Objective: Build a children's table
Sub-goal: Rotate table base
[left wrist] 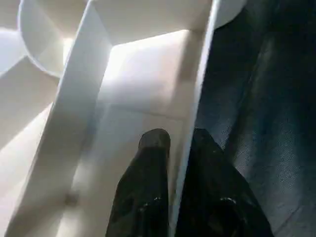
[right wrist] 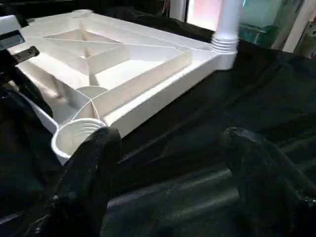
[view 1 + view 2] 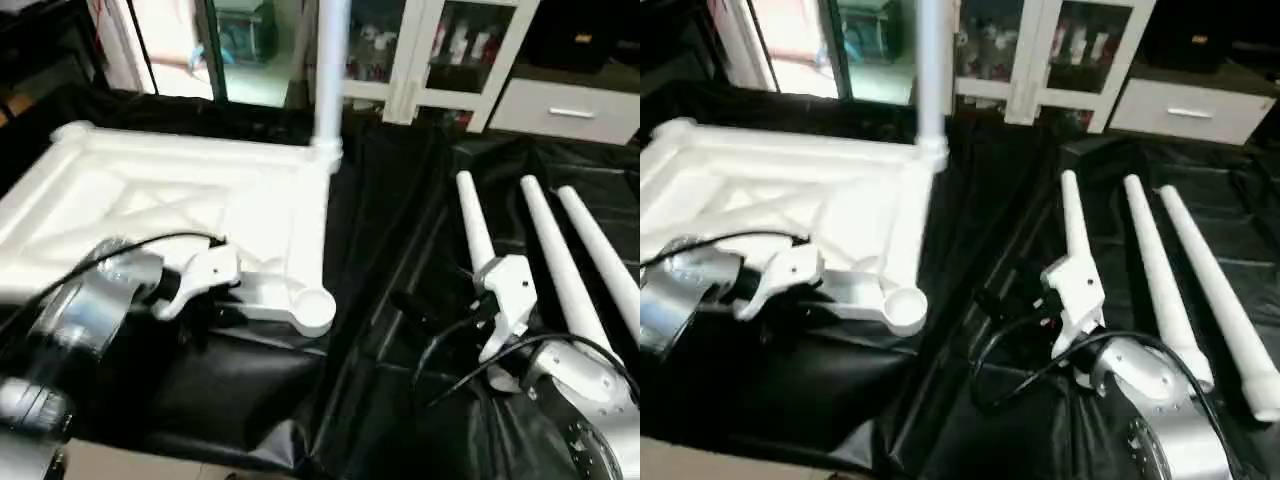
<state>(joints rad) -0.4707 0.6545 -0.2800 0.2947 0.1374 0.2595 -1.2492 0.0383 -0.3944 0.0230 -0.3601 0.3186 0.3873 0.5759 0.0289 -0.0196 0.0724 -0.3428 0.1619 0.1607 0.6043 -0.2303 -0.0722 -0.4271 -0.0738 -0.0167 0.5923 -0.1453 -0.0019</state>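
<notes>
1. White plastic makes up the table top (image 3: 200, 215), which lies upside down on the black counter (image 3: 400, 300) with its ribs facing up.
2. One leg (image 3: 330, 70) stands up in the far corner socket. Three more legs (image 3: 545, 250) lie side by side on the counter, well apart from the top, on the robot's right.
3. On the left, the pincer (image 1: 180, 163) sits on the near rim (image 1: 197, 98) of the top. One black finger is inside the rim and one is outside, pressed close on the thin wall. It looks clenched on the rim.
4. On the right, the pincer (image 2: 168, 163) hangs wide open over the black sheet with nothing in it. It is near the closest lying leg.
5. My guess is that the step now is moving the top round so a second leg can go in.
6. Next, the right pincer needs to close on a lying leg and bring its end to the empty near socket (image 3: 316, 305).
7. That socket sits at the near corner, just beside the left pincer, so room there is tight.
8. Between the top and the legs the counter is bare, so the leg can swing across.
</notes>
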